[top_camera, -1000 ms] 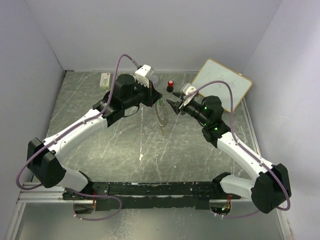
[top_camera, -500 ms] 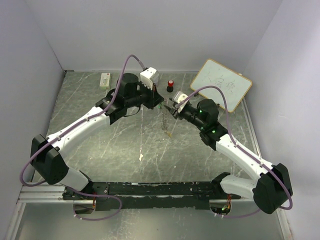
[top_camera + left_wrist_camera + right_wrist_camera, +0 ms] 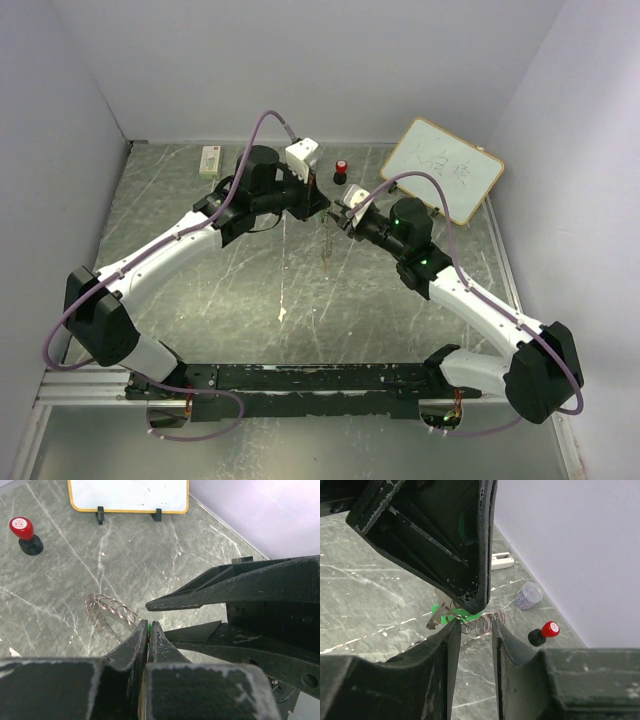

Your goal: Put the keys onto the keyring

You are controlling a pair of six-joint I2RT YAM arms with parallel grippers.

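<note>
My left gripper (image 3: 149, 626) is shut on the green head of a key (image 3: 454, 614), whose silver shaft (image 3: 434, 621) points down and left in the right wrist view. The silver keyring (image 3: 482, 622) shows as a run of wire coils hanging just below the left fingertips (image 3: 470, 592). It is also visible in the left wrist view as coils (image 3: 112, 610) above the table. My right gripper (image 3: 472, 627) is open, its two fingers standing either side of the coils with a gap left. In the top view both grippers meet mid-table, left gripper (image 3: 324, 211) and right gripper (image 3: 340, 219).
A red-capped black knob (image 3: 341, 172) stands behind the grippers. A small whiteboard (image 3: 443, 168) leans at the back right. A small clear cup of paper clips (image 3: 528, 595) and a white box (image 3: 210, 160) sit near the back wall.
The right arm has swung left to meet the left gripper at the ring, and its jaws have narrowed. The left gripper shifted slightly right, still shut on the green key.
</note>
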